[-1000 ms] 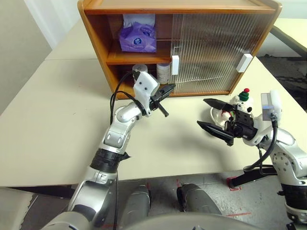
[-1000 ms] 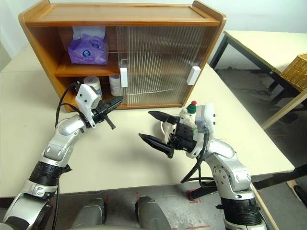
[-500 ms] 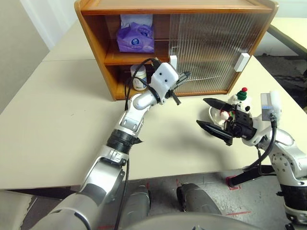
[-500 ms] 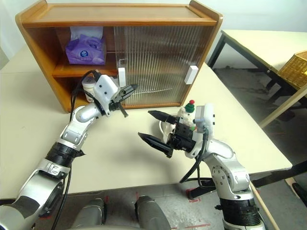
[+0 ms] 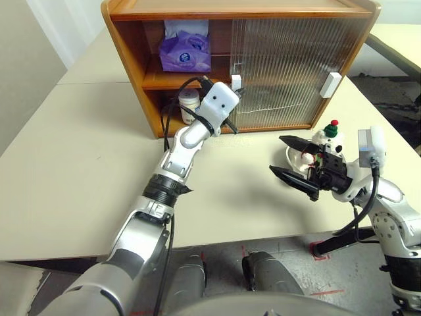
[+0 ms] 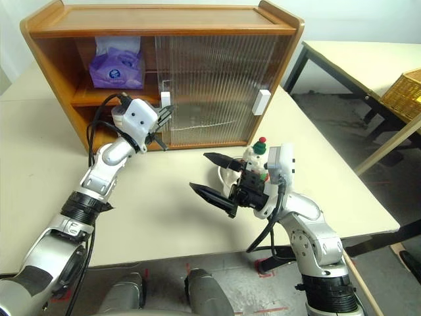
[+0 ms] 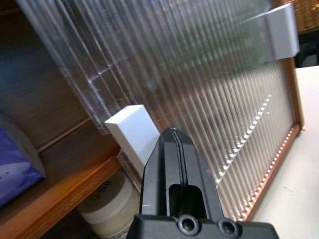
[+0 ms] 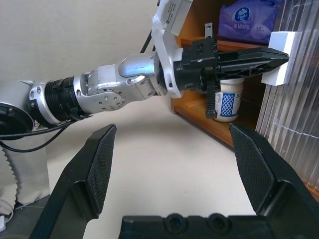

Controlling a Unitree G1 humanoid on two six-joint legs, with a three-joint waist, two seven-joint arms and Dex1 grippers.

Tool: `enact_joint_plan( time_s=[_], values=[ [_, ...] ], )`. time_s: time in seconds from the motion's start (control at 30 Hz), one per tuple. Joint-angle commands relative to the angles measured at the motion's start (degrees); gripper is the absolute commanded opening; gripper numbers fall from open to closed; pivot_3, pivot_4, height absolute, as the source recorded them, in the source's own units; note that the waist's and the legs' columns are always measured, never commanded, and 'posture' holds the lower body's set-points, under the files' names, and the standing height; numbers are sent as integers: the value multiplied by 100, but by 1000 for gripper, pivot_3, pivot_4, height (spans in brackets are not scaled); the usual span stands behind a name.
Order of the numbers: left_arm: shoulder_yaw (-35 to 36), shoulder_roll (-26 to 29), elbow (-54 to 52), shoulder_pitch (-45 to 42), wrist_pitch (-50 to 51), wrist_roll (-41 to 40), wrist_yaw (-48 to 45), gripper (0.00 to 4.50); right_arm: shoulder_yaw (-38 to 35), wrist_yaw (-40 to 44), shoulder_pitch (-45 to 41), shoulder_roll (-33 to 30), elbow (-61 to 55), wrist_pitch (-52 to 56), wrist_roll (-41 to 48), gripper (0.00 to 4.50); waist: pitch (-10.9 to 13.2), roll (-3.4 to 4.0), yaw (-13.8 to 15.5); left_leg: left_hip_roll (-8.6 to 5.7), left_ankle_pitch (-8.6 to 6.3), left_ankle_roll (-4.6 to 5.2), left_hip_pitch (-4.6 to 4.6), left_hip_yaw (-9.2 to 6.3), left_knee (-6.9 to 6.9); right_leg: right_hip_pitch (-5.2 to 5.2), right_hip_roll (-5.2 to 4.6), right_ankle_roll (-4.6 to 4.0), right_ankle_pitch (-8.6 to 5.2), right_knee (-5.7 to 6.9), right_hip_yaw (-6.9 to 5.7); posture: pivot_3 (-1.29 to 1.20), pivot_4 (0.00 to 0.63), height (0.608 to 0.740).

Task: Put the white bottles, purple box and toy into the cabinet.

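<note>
Cream table (image 5: 79, 164) bears the cabinet (image 5: 342, 39); left pincer (image 7: 175, 134) pressed together, right pincer (image 5: 289, 158) spread apart

You see the left gripper (image 6: 162, 116), fingers pressed together, at the white handle (image 6: 166, 99) of the cabinet (image 6: 164, 72). The purple box (image 6: 116, 69) sits on its upper shelf. Your right gripper (image 6: 212, 176) gapes near the toy (image 6: 256, 155).
</note>
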Motion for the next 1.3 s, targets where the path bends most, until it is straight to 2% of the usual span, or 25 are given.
enact_joint_plan(
  time_s=[0.03,0.57,0.9,1.3],
  values=[
    [126,56,24,-23,114,53,105,30,78,-2,36,20,-86,-14,-52,4500,0,0,-2,0,0,0,0,0,0,0,0,0,0,0,0,-154,65,740],
    [223,95,-598,256,723,-21,249,30,62,82,14,-11,-16,-48,-64,4500,0,0,-40,0,0,0,1,4,1,0,3,-3,2,0,0,-151,58,740],
    [524,136,-1222,502,1440,-188,265,30,63,130,-29,-1,41,-64,-91,4500,-1,1,-52,0,6,4,19,6,5,17,6,-12,8,1,0,-145,53,740],
    [333,-13,-1755,652,787,-520,-253,30,48,106,4,1,12,-39,-100,4500,-1,1,-7,0,-16,-1,37,0,2,31,3,-28,0,0,2,-148,56,740]
  ],
)
